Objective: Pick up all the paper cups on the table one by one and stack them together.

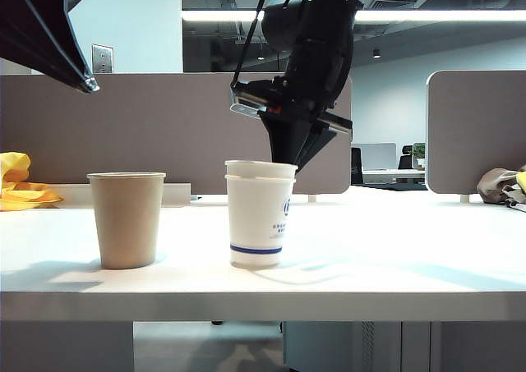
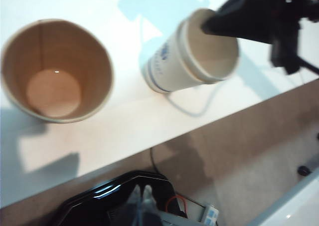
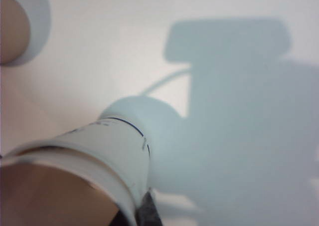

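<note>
A plain tan paper cup [image 1: 126, 220] [image 2: 55, 71] stands upright on the left of the white table [image 1: 394, 257]. To its right stand two white paper cups with a blue logo [image 1: 259, 216] [image 2: 169, 61] [image 3: 119, 146], one nested in the other, both rims showing. My right gripper [image 1: 283, 160] [image 2: 209, 24] [image 3: 137, 213] reaches down onto that stack and is shut on the upper cup's rim, one finger inside and one outside. My left gripper [image 1: 86, 83] [image 2: 142, 190] hangs high above the table's left side, shut and empty. The tan cup's edge [image 3: 10, 26] shows in the right wrist view.
Grey partition panels [image 1: 164, 126] run along the back of the table. A yellow cloth [image 1: 16, 183] lies at the far left and a grey bundle [image 1: 501, 183] at the far right. Both cups stand close to the table's front edge [image 1: 263, 306].
</note>
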`<action>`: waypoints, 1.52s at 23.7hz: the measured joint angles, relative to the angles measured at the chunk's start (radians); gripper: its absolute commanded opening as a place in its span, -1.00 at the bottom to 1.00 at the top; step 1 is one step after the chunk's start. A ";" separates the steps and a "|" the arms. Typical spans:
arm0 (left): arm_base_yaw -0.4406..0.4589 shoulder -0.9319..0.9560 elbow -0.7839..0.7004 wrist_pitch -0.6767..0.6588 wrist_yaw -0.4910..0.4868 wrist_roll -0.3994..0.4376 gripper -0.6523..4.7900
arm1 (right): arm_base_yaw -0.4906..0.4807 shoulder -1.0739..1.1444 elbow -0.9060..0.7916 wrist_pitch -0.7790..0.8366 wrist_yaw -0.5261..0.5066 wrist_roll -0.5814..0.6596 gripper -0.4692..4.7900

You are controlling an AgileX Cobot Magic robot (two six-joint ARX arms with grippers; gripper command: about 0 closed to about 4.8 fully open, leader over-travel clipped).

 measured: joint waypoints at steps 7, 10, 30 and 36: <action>0.004 -0.001 0.000 0.000 -0.054 0.003 -0.78 | 0.023 -0.002 0.254 -0.036 0.000 0.002 -0.83; 0.051 -0.012 0.024 -0.008 -0.092 0.003 -0.78 | 0.062 -0.004 0.321 -0.027 -0.007 0.003 -0.83; 0.203 -0.014 0.113 -0.180 -0.135 0.133 -0.78 | 0.176 0.086 0.326 0.068 -0.054 0.011 -0.83; 0.203 -0.015 0.113 -0.182 -0.135 0.135 -0.78 | 0.171 0.121 0.328 0.069 -0.053 0.011 -0.83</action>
